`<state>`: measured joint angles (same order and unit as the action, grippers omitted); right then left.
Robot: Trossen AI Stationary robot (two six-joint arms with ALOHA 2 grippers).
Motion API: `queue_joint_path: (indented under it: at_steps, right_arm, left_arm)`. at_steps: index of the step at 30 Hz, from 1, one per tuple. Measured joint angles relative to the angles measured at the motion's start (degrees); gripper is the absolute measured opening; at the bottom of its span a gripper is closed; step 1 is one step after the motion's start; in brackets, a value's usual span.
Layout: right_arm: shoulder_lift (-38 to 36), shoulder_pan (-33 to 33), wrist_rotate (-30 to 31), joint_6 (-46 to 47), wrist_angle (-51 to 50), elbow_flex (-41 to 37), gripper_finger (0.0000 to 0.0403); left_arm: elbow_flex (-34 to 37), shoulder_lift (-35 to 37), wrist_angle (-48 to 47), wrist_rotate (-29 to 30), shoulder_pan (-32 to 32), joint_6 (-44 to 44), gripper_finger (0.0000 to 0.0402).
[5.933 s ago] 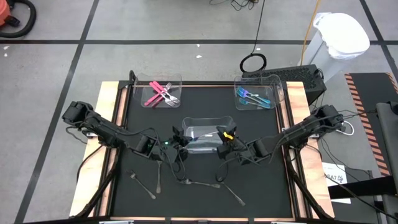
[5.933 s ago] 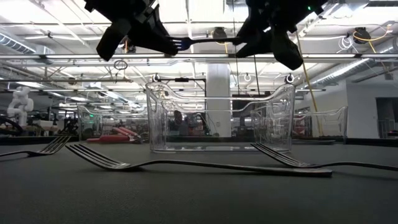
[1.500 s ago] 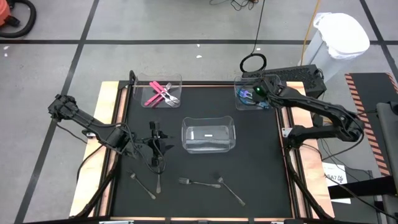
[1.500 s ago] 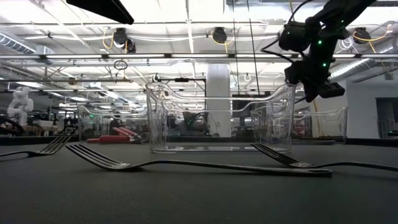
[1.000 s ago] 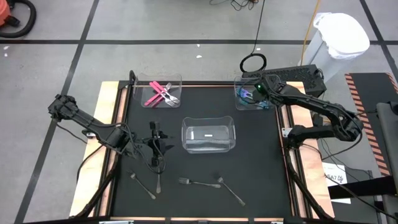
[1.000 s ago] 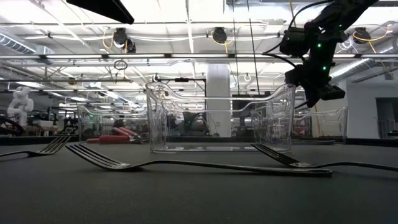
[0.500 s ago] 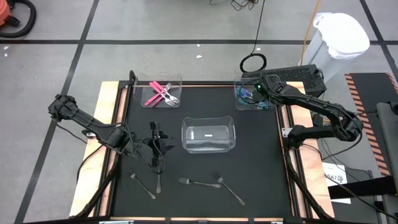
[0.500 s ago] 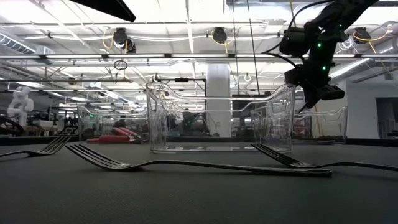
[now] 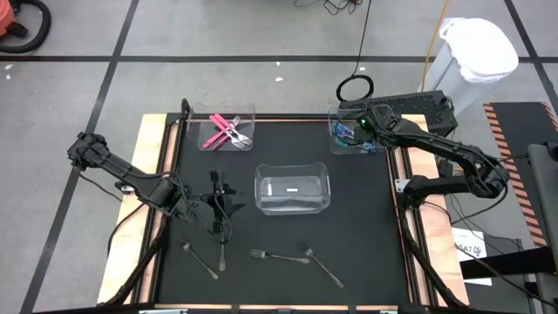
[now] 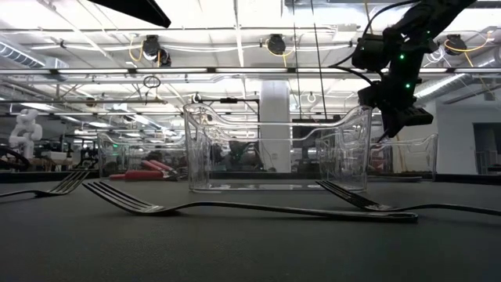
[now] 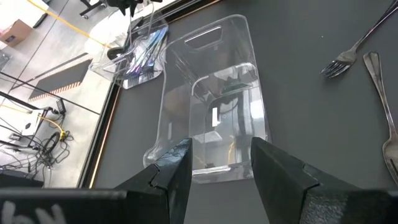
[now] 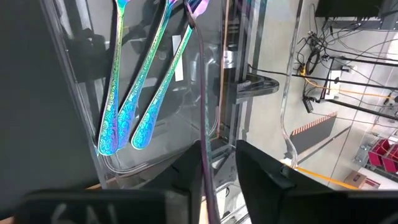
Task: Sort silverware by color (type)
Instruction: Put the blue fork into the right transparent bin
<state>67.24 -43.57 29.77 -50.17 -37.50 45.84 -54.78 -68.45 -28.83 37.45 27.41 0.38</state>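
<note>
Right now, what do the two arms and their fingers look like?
Both arms are dark, slim and jointed, with black cables running along them. The left arm ends in broad, flat, matte black fingers. The right arm shows small green lights near its wrist, and its fingers are the same dark, angular kind.

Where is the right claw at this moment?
In the high view, the right claw hangs over the blue-teal silverware's bin at the table's far right corner.
</note>
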Motion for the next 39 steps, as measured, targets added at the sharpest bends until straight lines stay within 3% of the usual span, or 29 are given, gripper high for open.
queue_joint_path:
  at_steps: [23, 39]
  right_arm:
    - [-0.02, -1.62, 3.29, 2.99, 3.26, 0.00, 0.0184]
    - [-0.04, -1.62, 3.25, 4.47, 3.47, 0.00, 0.0190]
  left_arm:
    - [0.00, 0.00, -0.01, 0.00, 0.01, 0.00, 0.0164]
    - [0.00, 0.00, 0.03, 0.00, 0.01, -0.11, 0.0164]
